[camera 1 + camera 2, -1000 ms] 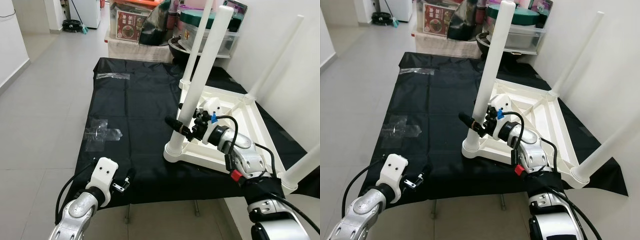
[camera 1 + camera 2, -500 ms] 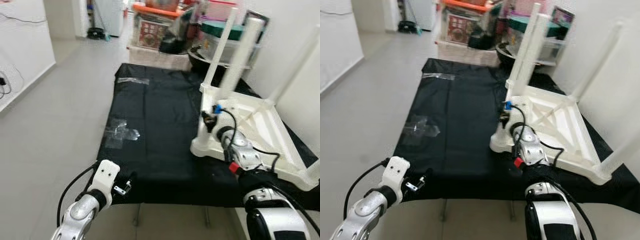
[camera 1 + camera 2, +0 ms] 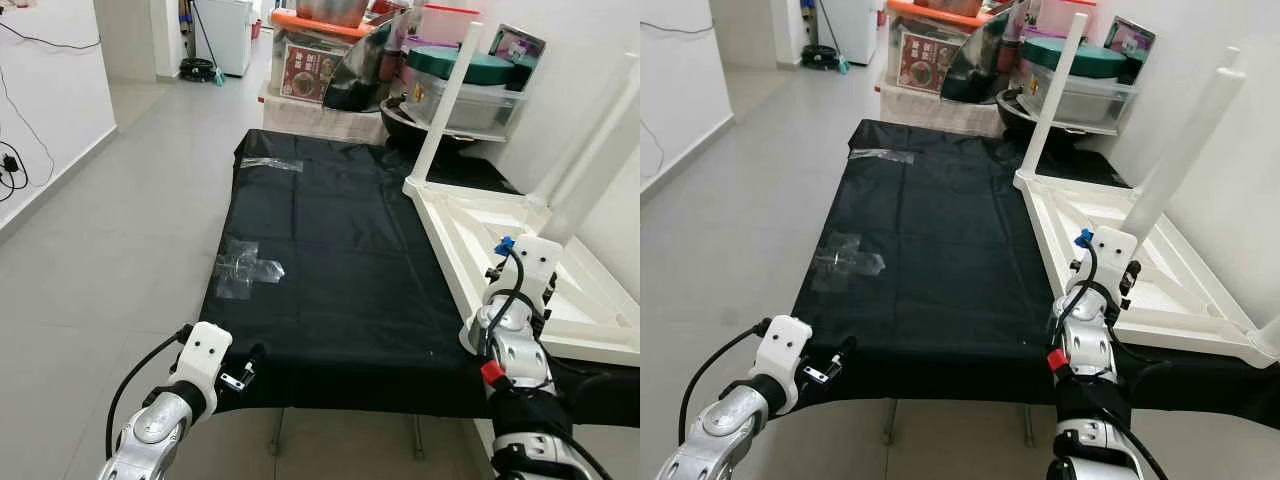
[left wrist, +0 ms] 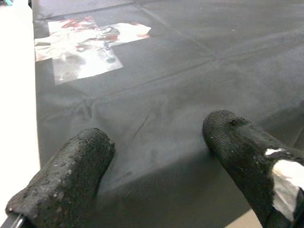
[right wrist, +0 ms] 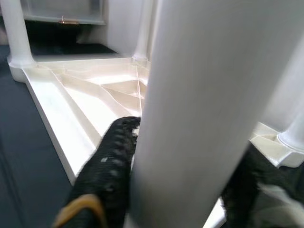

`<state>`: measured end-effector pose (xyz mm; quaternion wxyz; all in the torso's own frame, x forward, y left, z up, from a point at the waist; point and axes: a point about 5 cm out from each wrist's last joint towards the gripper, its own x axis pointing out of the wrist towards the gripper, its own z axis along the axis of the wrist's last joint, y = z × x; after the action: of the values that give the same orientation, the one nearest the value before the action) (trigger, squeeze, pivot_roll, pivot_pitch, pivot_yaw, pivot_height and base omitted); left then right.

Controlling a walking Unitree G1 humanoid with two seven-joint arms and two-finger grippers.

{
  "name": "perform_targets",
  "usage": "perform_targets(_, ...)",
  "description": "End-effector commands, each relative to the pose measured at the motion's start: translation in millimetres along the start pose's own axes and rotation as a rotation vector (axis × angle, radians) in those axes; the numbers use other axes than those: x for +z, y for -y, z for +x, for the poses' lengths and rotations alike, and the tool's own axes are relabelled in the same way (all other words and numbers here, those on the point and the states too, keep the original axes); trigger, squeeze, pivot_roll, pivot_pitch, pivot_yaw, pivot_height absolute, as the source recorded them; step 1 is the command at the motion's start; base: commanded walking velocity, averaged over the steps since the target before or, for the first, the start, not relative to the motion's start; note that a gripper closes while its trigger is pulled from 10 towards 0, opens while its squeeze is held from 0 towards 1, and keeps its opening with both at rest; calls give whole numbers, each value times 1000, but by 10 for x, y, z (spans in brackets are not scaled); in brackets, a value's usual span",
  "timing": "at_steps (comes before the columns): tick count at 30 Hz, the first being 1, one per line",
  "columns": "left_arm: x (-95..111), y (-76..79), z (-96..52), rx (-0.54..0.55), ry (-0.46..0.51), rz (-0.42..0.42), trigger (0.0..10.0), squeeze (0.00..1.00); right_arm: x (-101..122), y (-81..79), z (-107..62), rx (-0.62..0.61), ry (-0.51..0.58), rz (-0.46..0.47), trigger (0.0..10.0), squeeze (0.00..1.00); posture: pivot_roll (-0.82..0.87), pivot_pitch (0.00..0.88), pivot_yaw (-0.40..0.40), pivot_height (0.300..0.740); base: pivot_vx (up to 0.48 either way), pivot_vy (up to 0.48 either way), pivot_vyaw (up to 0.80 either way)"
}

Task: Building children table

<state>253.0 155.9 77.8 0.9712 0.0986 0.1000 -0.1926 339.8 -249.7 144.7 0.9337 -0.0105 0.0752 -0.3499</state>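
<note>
A white children's table (image 3: 438,255) lies upside down on the right of a black cloth (image 3: 330,250), its legs pointing up. My right gripper (image 5: 185,156) is shut around the base of the near leg (image 3: 1178,150), with a black finger on each side of it. That arm's white wrist (image 3: 528,258) stands at the table's near left corner. Another leg (image 3: 445,100) rises at the far left corner. My left gripper (image 4: 152,156) hangs open over the cloth's near edge, with nothing between its fingers (image 4: 61,185). It is low at the front left (image 3: 245,368).
Clear tape patches (image 3: 245,268) are stuck to the cloth, one (image 3: 268,162) further back. Storage boxes and a lidded pot (image 3: 450,80) crowd the far end. A white wall runs along the right. Grey tiled floor (image 3: 110,220) lies open to the left.
The camera has swung left, and the table has turned on the cloth, its near end swinging right. My right gripper has stayed on the leg. The left arm has kept its place.
</note>
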Motion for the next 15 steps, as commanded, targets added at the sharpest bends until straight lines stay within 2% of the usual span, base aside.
perform_targets(1,-66,51,3,-23,-39,-5,10000,0,-162,27,14,38,-66,2,10000,1000,49,0,-163,740,0,0,0)
perform_targets(2,-69,45,0,-22,-40,-5,10000,0,-43,-62,13,136,-15,40,10000,1000,49,0,-164,740,0,0,0)
perform_targets(3,-69,45,0,-22,-40,-5,10000,0,-43,-62,13,136,-15,40,10000,1000,49,0,-164,740,0,0,0)
perform_targets(4,-69,45,0,-21,-40,-5,10000,0,129,-188,0,314,43,81,10000,537,51,0,-166,740,0,0,0)
perform_targets(5,-69,45,0,-21,-40,-5,10000,0,129,-188,0,314,43,81,10000,537,51,0,-166,740,0,0,0)
perform_targets(6,-67,45,1,-20,-40,-5,10000,0,235,-264,-18,431,76,99,10000,537,52,0,-167,740,0,0,0)
perform_targets(7,-67,45,1,-20,-40,-5,10000,0,235,-264,-18,431,76,99,10000,537,52,0,-167,740,0,0,0)
perform_targets(8,-67,44,3,-19,-40,-5,10000,0,496,-295,-16,613,172,111,10000,0,48,0,-165,740,0,0,0)
perform_targets(9,-67,44,3,-19,-40,-5,10000,0,496,-295,-16,613,172,111,10000,0,48,0,-165,740,0,0,0)
perform_targets(10,-69,44,3,-18,-40,-6,10000,0,697,-290,-24,740,256,89,10000,0,47,0,-164,740,0,0,0)
perform_targets(12,-72,50,8,-20,-40,-6,10000,0,919,-245,-27,886,362,3,10000,0,48,0,-168,740,0,0,0)
perform_targets(15,-65,52,18,-19,-37,-6,10000,0,959,-239,-19,944,378,-54,10000,0,49,0,-170,740,0,0,0)
